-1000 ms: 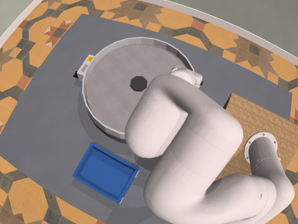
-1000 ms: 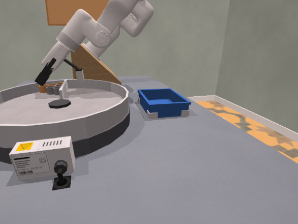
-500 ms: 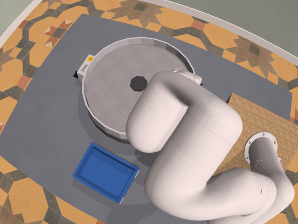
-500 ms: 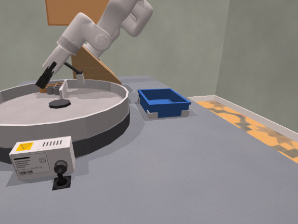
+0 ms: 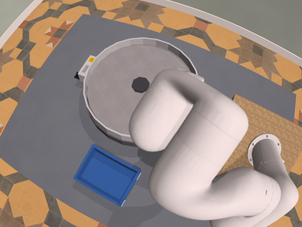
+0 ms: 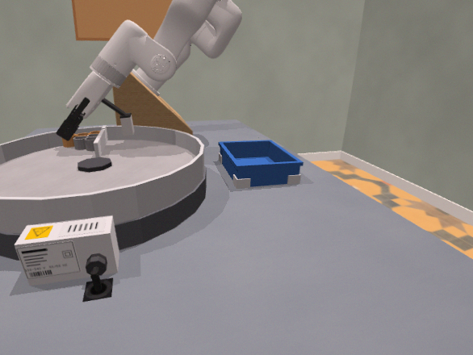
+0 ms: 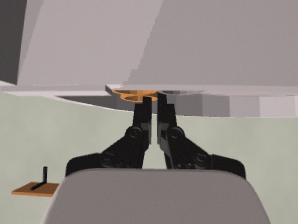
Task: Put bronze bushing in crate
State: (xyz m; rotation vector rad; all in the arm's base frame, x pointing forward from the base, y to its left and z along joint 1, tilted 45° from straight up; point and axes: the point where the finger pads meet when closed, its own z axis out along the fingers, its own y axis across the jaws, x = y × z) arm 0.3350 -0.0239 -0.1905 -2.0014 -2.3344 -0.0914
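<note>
I see a bronze bushing point(image 7: 134, 94), a short orange-brown ring standing upright on the turning table point(image 6: 133, 177), close to its far rim. Grey bushings point(image 6: 84, 142) stand just beside it in a small cluster. The blue crate point(image 6: 258, 163) sits open toward the tabletop's right edge, apart from the turning table.

Round grey turning table point(image 6: 169, 177): one.
Blue open plastic crate point(image 6: 258, 165): one, nothing visible inside.
Bronze ring bushings point(image 6: 82, 135): at least two, partly hidden.
Grey ring bushings point(image 6: 85, 143): two.
White control box point(image 6: 66, 250): one.
White robot arm point(image 5: 196, 144): one.
</note>
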